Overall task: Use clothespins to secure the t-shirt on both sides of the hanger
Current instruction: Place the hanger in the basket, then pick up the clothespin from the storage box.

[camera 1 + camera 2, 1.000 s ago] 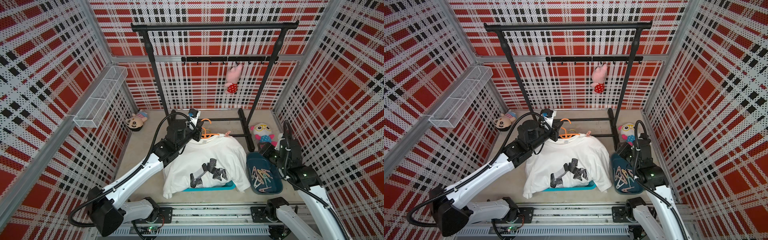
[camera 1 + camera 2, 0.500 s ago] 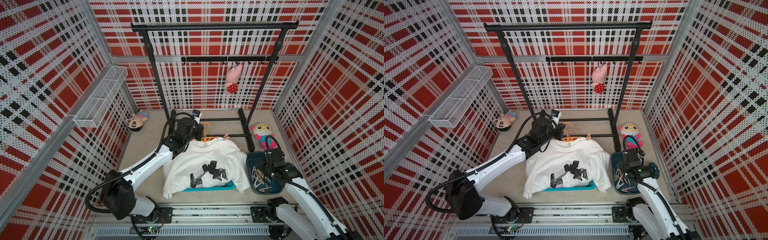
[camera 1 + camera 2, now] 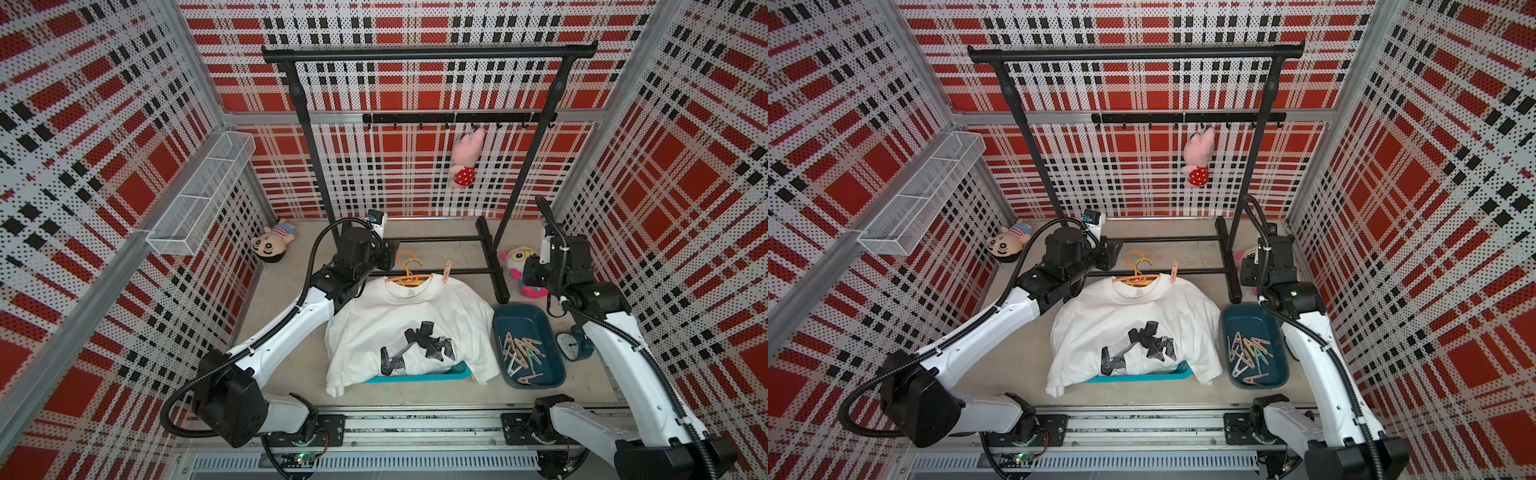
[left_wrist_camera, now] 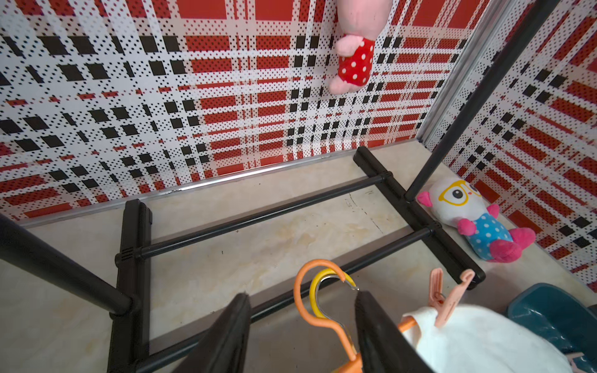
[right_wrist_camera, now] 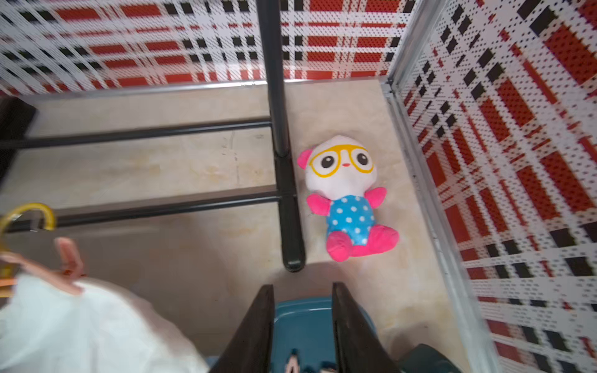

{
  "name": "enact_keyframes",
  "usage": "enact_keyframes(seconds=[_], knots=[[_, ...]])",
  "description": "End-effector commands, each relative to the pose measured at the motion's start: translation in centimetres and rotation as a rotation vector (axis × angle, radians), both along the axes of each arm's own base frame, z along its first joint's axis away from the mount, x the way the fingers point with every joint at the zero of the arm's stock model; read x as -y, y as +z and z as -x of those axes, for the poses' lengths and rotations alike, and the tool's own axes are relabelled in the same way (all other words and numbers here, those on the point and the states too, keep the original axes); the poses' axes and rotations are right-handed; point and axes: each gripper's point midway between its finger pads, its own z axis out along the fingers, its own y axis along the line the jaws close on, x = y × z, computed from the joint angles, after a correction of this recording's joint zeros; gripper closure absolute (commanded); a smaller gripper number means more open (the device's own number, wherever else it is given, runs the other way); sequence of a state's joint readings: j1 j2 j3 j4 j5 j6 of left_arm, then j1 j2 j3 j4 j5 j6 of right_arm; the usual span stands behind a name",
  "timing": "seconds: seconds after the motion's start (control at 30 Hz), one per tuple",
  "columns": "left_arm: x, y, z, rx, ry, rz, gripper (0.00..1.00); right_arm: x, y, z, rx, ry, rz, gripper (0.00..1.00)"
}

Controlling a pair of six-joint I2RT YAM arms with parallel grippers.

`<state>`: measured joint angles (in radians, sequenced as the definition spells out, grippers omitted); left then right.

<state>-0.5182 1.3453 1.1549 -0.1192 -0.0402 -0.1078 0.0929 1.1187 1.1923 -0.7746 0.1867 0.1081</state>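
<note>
Before the black clothes rack (image 3: 415, 54), the white t-shirt (image 3: 407, 316) lies draped over a teal bin on the worktop (image 3: 299, 365). Its orange hanger (image 3: 406, 272) sits in the collar, with one pink clothespin (image 3: 446, 271) clipped at the right shoulder. The spare clothespins (image 3: 521, 351) lie in the blue tray (image 3: 519, 318) just beside it. The left pincer (image 4: 302, 295), fingers well apart, is just to the left of the hook, so a careless move could snag the hanger and drag the loose cloth off it. Only the left wrist view suggests a straddle; both top views show the hook clear of the fingers. The right pincer (image 5: 303, 285) hovers over the tray with a narrow gap. I cannot tell whether the pale scrap low between its fingers is a held peg.
</note>
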Motion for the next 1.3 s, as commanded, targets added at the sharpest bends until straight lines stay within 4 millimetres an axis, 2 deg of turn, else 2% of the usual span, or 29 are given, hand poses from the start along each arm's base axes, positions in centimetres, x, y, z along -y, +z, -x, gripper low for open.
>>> enact_keyframes(seconds=[0.0,0.03,0.07,0.13,0.2,0.33,0.4,0.5,0.57,0.63,0.73,0.8,0.93,1.27], knots=[[0.6,0.5,1.0,0.011,-0.060,0.031,0.43,-0.7,-7.3,4.5,-0.288,0.186,0.081,0.65],[0.7,0.5,1.1,0.011,-0.069,0.030,0.43,-1.3,-8.4,4.7,-0.300,0.231,0.068,0.65],[0.6,0.3,1.2,0.009,-0.070,0.027,0.42,-1.8,-8.3,5.0,-0.321,0.251,0.053,0.68],[0.5,0.2,1.3,0.008,-0.068,0.025,0.42,-2.1,-8.2,5.1,-0.310,0.282,0.058,0.66],[0.5,0.1,1.4,0.011,-0.071,0.027,0.42,-2.0,-8.4,5.4,-0.314,0.340,0.116,0.65],[0.5,0.1,1.8,0.016,-0.088,0.017,0.42,-1.4,-10.1,5.8,-0.337,0.486,0.293,0.62],[0.2,0.4,1.9,0.028,-0.081,0.007,0.42,-2.1,-10.9,6.5,-0.349,0.625,0.352,0.62],[0.2,0.7,2.2,0.039,-0.088,0.017,0.42,-3.7,-11.9,7.7,-0.366,0.754,0.319,0.58],[0.5,0.6,2.4,0.038,-0.109,0.026,0.42,-4.0,-14.3,9.7,-0.464,0.842,0.306,0.55],[0.5,0.4,2.3,0.035,-0.103,0.028,0.42,-2.4,-16.6,10.8,-0.551,0.843,0.380,0.56],[0.3,0.1,2.2,0.031,-0.096,0.012,0.42,-0.7,-18.6,10.9,-0.582,0.799,0.475,0.55],[0.3,0.1,2.2,0.032,-0.094,0.009,0.42,-0.6,-19.3,11.5,-0.596,0.829,0.491,0.54],[0.1,-0.1,2.3,0.029,-0.096,0.009,0.42,-0.9,-20.1,11.3,-0.581,0.832,0.484,0.52],[-0.4,-0.3,2.1,0.027,-0.084,0.009,0.42,-3.4,-22.1,10.5,-0.566,0.869,0.393,0.57]])
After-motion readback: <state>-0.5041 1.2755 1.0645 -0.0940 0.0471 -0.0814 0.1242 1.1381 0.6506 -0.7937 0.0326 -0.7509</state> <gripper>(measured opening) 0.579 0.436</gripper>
